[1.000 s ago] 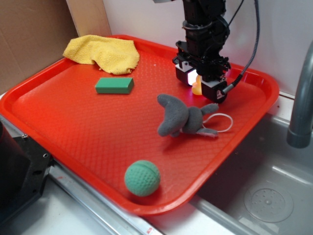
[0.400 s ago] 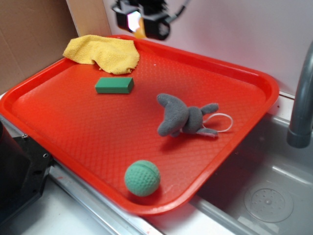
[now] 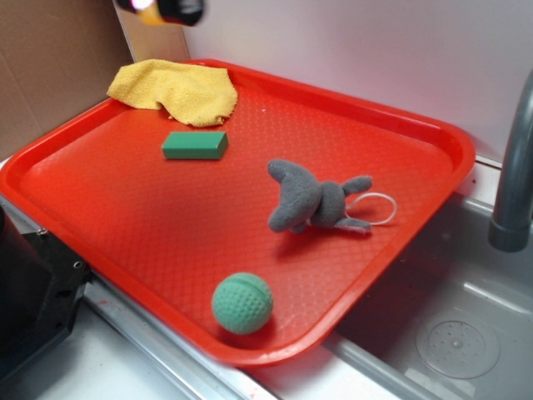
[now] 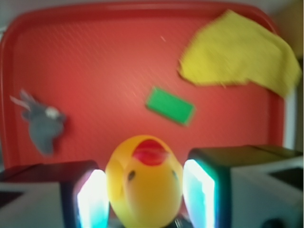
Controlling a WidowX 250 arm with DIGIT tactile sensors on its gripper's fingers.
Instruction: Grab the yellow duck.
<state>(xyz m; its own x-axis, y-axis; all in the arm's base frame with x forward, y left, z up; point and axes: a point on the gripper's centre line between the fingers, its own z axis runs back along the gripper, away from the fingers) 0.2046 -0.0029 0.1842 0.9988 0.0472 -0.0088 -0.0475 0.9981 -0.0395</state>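
now: gripper (image 4: 145,197) clamped on the yellow duck (image 4: 144,180), pads on both flanks, beak up, high over the red tray (image 4: 95,61). best practice, i judge: hold squeeze steady, no jerks; glossy body could slip.

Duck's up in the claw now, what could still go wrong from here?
1. The yellow duck is round and glossy, pinched only at its sides between the claw pads; it could squirt out.
2. The claw hangs high above the red tray near its middle, near the green block; a dropped duck might bounce off the tray.
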